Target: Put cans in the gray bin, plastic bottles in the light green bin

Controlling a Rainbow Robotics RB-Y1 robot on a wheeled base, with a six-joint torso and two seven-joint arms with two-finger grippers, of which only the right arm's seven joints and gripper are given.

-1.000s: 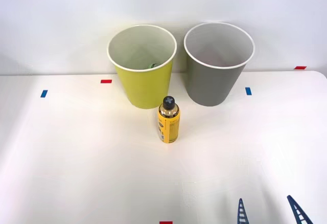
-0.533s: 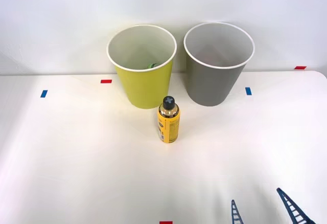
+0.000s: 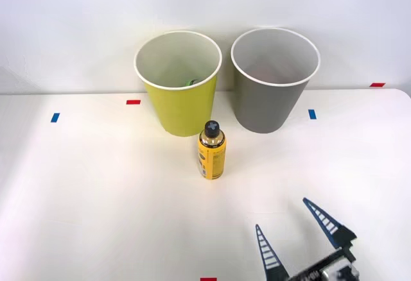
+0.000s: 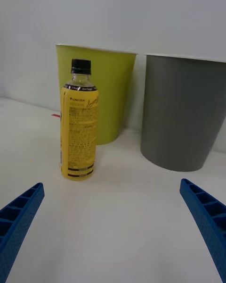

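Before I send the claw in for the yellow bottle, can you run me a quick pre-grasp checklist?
1. Right claw open: ok, the fingers are spread wide apart with nothing between them.
2. Yellow bottle upright with its cap on: ok.
3. Table between claw and bottle free of obstacles: ok.
4. Room around the bottle for the fingers: ok; it stands in front of the light green bin and the gray bin, apart from both.
5. Light green bin upright, mouth open: ok; something greenish already lies inside.
6. Claw lined up with the bottle: not ok, the bottle sits off-centre in the wrist view.
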